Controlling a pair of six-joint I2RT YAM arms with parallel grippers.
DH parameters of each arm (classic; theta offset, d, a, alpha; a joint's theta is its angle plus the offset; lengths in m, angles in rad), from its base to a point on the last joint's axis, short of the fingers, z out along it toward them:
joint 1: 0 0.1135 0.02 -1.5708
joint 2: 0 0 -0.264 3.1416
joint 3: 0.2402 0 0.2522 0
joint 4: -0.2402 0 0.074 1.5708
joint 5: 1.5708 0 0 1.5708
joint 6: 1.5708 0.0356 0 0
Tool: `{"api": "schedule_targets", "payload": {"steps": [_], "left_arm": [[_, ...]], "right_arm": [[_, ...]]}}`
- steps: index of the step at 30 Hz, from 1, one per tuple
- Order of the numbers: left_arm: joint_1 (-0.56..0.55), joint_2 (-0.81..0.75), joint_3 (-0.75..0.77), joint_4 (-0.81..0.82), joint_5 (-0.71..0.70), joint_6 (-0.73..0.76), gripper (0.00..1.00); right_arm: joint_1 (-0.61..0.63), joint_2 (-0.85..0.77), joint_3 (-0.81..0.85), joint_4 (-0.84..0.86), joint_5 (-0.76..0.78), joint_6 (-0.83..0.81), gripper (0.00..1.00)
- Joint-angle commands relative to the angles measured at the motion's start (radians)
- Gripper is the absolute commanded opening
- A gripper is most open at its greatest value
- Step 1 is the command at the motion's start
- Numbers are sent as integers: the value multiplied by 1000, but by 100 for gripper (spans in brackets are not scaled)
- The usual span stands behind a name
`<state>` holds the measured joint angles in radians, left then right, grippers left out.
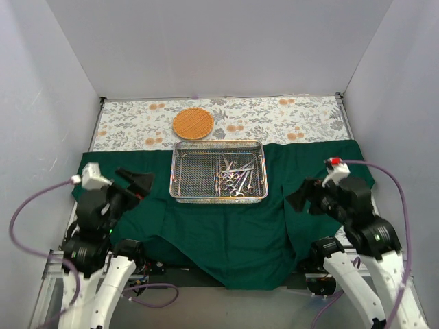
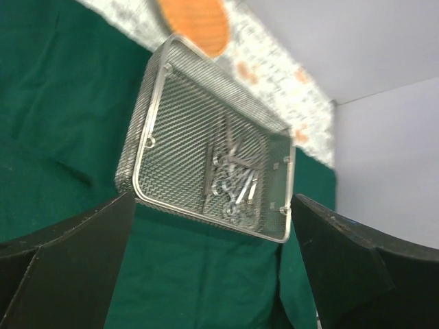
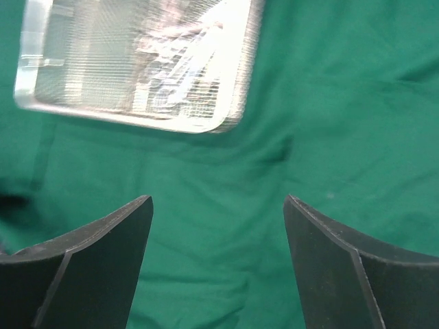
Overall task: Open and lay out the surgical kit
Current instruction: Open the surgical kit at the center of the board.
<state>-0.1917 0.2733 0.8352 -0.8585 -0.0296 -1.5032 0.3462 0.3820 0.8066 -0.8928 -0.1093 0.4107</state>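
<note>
The dark green cloth wrap (image 1: pixel 226 229) lies spread open on the table, its front edge hanging over the near side. The silver wire-mesh tray (image 1: pixel 188 171) stands on it at the middle back. Several steel scissors and forceps (image 1: pixel 235 177) lie piled in the tray's right half. My left gripper (image 1: pixel 138 182) is open and empty, left of the tray above the cloth. My right gripper (image 1: pixel 299 197) is open and empty, right of the tray. The tray (image 2: pixel 178 130) and instruments (image 2: pixel 233 179) show in the left wrist view; the tray (image 3: pixel 89 62) also shows blurred in the right wrist view.
A round woven orange basket (image 1: pixel 193 123) lies on the floral tablecloth (image 1: pixel 288 120) behind the tray. White walls close in the back and both sides. The cloth (image 3: pixel 329 103) has soft folds near the right gripper.
</note>
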Motion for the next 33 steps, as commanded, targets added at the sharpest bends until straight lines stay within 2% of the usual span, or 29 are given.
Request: {"api": "schedule_targets", "payload": {"steps": [1, 4, 10, 14, 20, 24, 29, 33], "left_arm": [[6, 223, -71, 198, 4, 20, 98], [6, 384, -74, 277, -50, 40, 98], [6, 659, -30, 415, -119, 35, 96], [9, 855, -12, 496, -125, 34, 96], [43, 1070, 33, 569, -136, 52, 96], [128, 1228, 74, 579, -73, 55, 96], [190, 1323, 84, 582, -9, 55, 95], [241, 1359, 74, 563, -23, 60, 95]], "right_arm": [[-6, 211, -21, 174, 183, -26, 85], [-6, 331, -47, 305, 233, -16, 84], [-50, 601, -23, 462, 296, -29, 82], [-134, 768, -33, 610, 191, -23, 81], [-225, 966, -26, 721, 77, 2, 81], [-306, 1051, -44, 772, 31, 4, 81], [-417, 1117, -101, 799, -21, 37, 81], [-515, 1118, -150, 793, -17, 79, 83]]}}
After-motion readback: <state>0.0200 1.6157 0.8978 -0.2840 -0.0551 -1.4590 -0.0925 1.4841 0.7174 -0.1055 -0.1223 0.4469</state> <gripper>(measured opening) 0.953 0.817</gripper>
